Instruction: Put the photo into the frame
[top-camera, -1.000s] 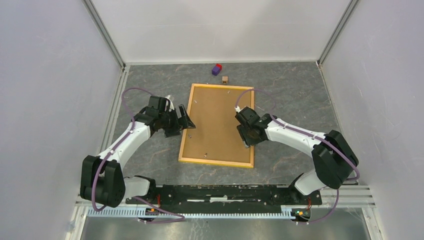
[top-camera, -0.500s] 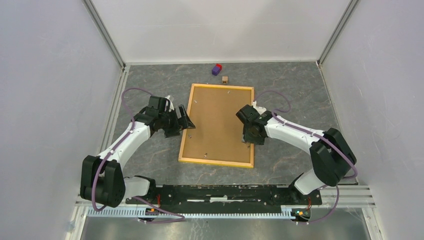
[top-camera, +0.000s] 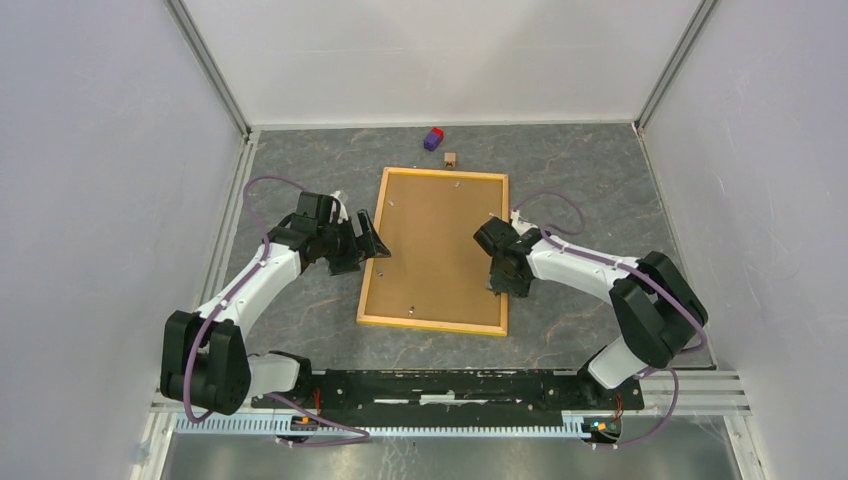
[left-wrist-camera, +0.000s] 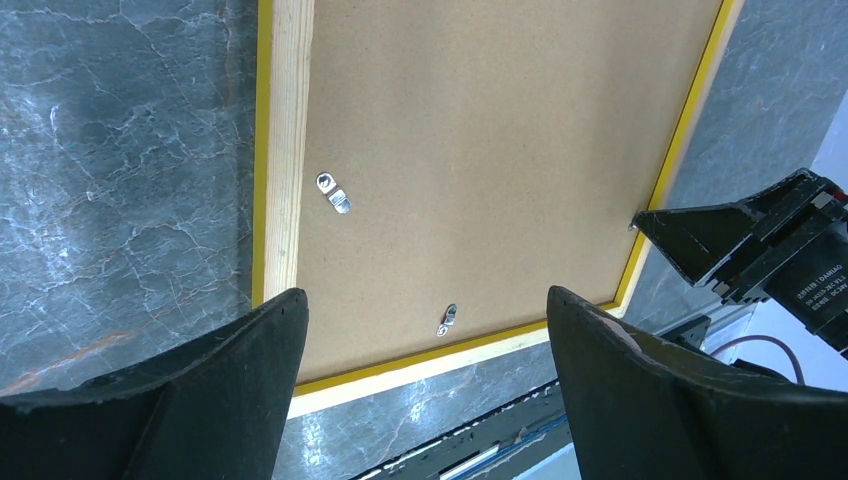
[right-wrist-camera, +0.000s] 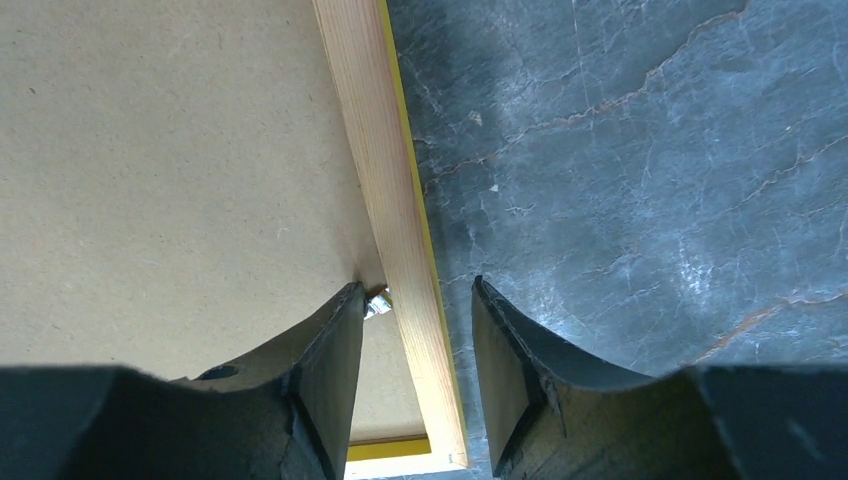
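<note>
The frame (top-camera: 432, 323) of orange-yellow wood lies face down mid-table with the brown backing board (top-camera: 435, 240) set in it. The photo is hidden. My left gripper (top-camera: 372, 245) is open and empty above the frame's left rail (left-wrist-camera: 285, 150), its opening (left-wrist-camera: 425, 295) over the rail's middle. My right gripper (top-camera: 500, 285) is open a little. Its opening (right-wrist-camera: 416, 288) straddles the frame's right rail (right-wrist-camera: 385, 170), and its left finger is at a small metal clip (right-wrist-camera: 378, 300). Several more clips (left-wrist-camera: 335, 193) (left-wrist-camera: 447, 318) lie on the board.
A purple and red block (top-camera: 433, 138) and a small brown piece (top-camera: 452, 158) lie beyond the frame's far edge. Grey walls close in the marbled table on three sides. The black arm rail (top-camera: 450, 385) runs along the near edge.
My right gripper has turned and come down a little at the frame's right rail. The left arm and the frame have not moved.
</note>
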